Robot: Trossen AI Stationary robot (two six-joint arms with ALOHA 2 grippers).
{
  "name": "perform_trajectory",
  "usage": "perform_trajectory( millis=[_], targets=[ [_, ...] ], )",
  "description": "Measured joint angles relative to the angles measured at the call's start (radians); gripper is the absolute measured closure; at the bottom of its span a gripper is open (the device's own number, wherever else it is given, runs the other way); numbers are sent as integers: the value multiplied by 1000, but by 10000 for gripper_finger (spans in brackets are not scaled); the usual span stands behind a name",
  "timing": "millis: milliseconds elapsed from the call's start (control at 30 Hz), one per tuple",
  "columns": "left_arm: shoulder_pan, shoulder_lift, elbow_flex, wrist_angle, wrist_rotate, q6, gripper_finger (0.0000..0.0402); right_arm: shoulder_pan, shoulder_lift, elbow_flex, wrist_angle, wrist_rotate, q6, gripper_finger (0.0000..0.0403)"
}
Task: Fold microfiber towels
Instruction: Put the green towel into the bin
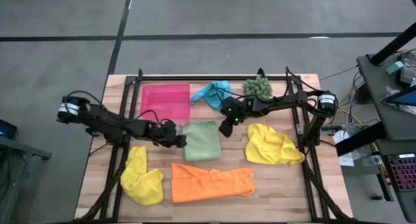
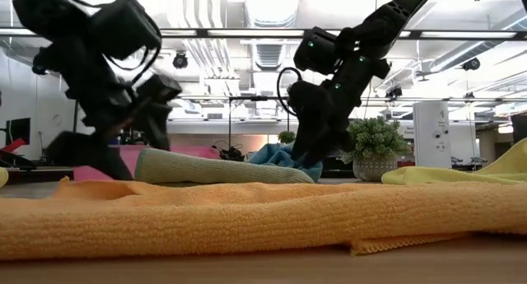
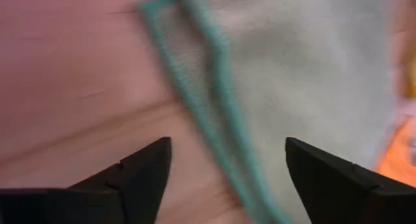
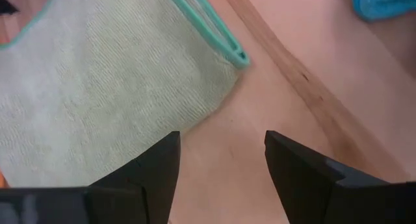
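- The light green towel [image 1: 200, 140] is laid folded at the table's centre, just beside the pink tray [image 1: 166, 102].
- The left gripper [image 1: 177, 138] is positioned at the towel's left edge; its fingers [image 3: 140, 175] are spread, and nothing is pinched.
- The right gripper [image 1: 225, 126] is positioned at the towel's upper right corner; its fingers [image 4: 153, 172] are spread and empty.
- The orange towel [image 1: 211, 182] is laid flat near the front edge.
- Two yellow towels [image 1: 273, 146] [image 1: 141, 177] and a turquoise towel [image 1: 212, 92] lie crumpled.

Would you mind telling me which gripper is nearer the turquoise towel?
Right. The right gripper hangs just beside the turquoise towel, at the green towel's corner; the left gripper sits across that green towel, farther away.
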Motion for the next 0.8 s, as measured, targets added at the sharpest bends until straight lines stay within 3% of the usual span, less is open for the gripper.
perform_trajectory(
  millis=[267,567,800],
  targets=[
    [12,122,1,213,-3,74,109,56,0,-15,9,5,82,188],
    [16,199,1,314,-1,144,109,134,0,-58,156,11,190,188],
    [16,243,0,381,-4,195,109,142,0,-89,203,86,249,188]
  ],
)
